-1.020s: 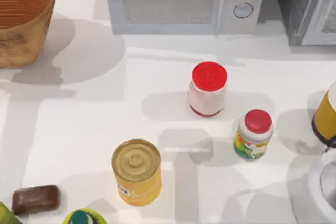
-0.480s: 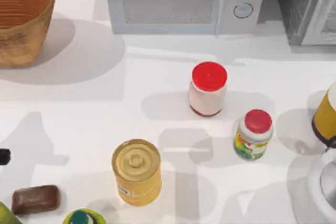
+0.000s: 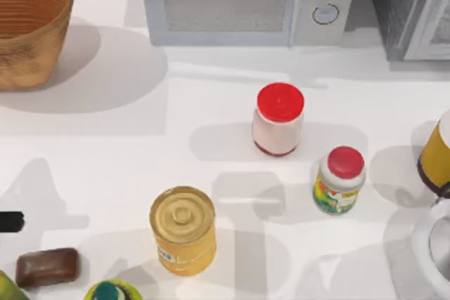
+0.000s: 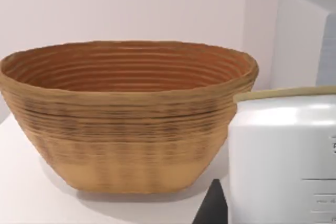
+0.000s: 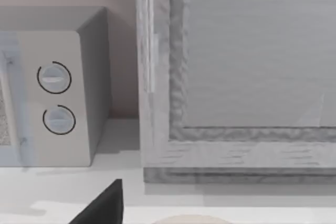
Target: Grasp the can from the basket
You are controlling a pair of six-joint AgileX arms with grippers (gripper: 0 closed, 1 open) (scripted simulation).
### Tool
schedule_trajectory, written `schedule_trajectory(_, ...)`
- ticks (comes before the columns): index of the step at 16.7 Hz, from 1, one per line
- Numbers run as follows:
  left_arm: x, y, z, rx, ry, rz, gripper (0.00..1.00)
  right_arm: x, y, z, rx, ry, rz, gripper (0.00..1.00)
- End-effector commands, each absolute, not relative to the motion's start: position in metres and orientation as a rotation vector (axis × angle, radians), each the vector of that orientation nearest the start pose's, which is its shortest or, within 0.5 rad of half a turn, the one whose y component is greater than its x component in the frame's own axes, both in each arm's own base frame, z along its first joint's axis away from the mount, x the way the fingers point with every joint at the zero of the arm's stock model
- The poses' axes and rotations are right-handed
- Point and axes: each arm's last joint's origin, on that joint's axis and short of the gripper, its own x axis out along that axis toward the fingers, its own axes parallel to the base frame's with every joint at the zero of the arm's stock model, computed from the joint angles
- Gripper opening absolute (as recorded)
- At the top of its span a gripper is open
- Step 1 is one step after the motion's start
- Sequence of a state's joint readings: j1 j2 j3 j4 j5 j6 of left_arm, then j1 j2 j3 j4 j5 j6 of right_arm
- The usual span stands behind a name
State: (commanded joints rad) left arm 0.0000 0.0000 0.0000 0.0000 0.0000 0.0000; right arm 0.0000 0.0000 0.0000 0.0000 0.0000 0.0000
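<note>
Lately a dark part of the left tool point(image 3: 8, 221) has slid into the top view at the desk's left edge, where half a second ago only a sliver showed and a second ago nothing did. The shadows on the white desk point(image 3: 211, 103) have shifted with it. I judge the left arm to be on the move. The large round woven wicker basket point(image 3: 28, 61) stands well apart from it, in the far left corner.

The left wrist view faces the basket point(image 4: 121, 145) side-on. Its near wall hides its floor, so I cannot tell whether a can is inside. Whether the left tool is open or closed I cannot tell, nor whether it holds anything.

The right tool point(image 5: 102, 205) is parked near the grey microwave's two dials point(image 5: 55, 98); its opening I cannot tell either.

As for writing, the white container with a tan rim point(image 4: 283, 156) carries faint grey lines, unreadable. The big yellow can with a gold lid point(image 3: 183, 230) and the small red-lidded jar with a green and yellow label point(image 3: 339, 180) bear marks too small to read.
</note>
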Motion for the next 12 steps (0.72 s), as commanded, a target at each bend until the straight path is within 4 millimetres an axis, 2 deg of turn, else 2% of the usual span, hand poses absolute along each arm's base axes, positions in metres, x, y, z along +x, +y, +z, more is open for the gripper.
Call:
schedule_trajectory(3,0.106,-0.001,0.159,0.003,0.007,0.001,0.0,0.106,-0.001,0.16,0.0,0.0,0.0,1.0)
schedule_trajectory(5,0.107,-0.003,0.167,0.003,-0.011,-0.032,0.0,0.106,-0.001,0.16,0.0,0.0,0.0,1.0)
schedule_trajectory(9,0.115,-0.011,0.204,0.012,-0.089,-0.211,0.0,0.106,-0.001,0.16,0.0,0.0,0.0,1.0)
schedule_trajectory(12,0.137,-0.022,0.24,0.027,-0.142,-0.406,0.0,0.106,-0.001,0.16,0.0,0.0,0.0,1.0)
